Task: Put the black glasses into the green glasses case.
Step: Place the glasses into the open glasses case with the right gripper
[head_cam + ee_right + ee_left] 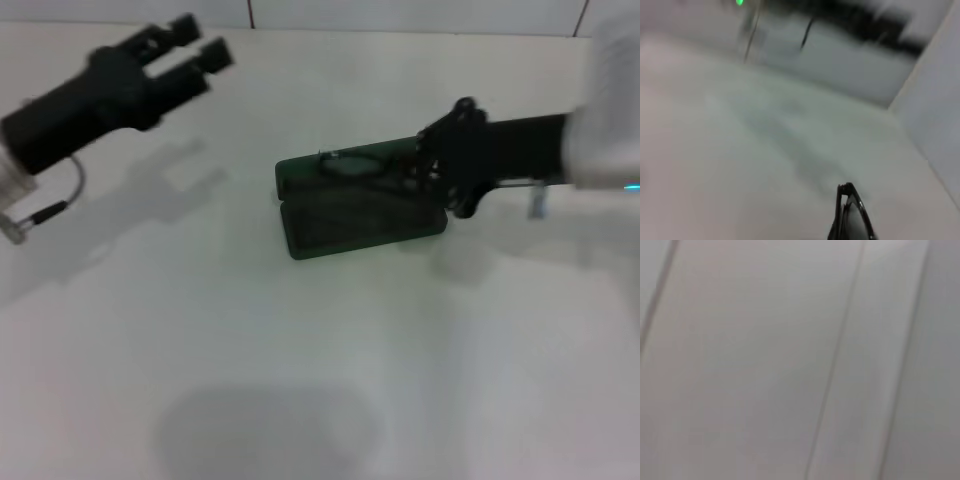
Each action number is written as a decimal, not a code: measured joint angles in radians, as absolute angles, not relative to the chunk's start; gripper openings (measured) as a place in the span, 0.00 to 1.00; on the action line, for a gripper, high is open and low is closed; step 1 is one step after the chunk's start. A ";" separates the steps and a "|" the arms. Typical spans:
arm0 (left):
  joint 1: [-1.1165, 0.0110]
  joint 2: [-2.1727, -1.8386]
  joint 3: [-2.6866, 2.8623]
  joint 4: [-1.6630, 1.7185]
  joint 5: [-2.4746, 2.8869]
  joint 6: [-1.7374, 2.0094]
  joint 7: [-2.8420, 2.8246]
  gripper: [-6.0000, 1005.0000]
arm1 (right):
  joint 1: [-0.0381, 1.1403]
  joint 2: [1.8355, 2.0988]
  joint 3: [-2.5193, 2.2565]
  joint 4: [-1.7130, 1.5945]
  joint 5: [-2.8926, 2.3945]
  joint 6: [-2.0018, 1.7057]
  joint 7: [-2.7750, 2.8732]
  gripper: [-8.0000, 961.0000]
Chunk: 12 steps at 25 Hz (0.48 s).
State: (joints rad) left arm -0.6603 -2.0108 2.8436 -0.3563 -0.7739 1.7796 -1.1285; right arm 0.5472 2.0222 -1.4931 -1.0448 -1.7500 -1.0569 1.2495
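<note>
The green glasses case (365,225) lies open in the middle of the white table. The black glasses (352,164) are held above its far half, lenses showing. My right gripper (428,168) comes in from the right and is above the right end of the case, holding the glasses' end. The right wrist view shows one end of the black glasses (851,216) close to the camera over the white table. My left gripper (200,42) is open and empty, raised at the far left, well away from the case. The left wrist view shows only a blank pale surface.
The white table (300,370) spreads around the case. A pale wall with seams (400,15) runs along the back. The left arm's cable (55,205) hangs at the left edge.
</note>
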 joint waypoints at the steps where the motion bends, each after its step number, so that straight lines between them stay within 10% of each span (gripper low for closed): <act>1: -0.649 -2.007 2.844 -0.356 -0.792 1.780 -1.133 0.69 | 0.527 2.023 -1.576 -1.095 -1.786 -0.966 1.252 0.05; 12: -0.644 -2.008 2.844 -0.360 -0.797 1.775 -1.141 0.69 | 0.418 2.025 -1.926 -1.244 -1.991 -0.556 1.261 0.05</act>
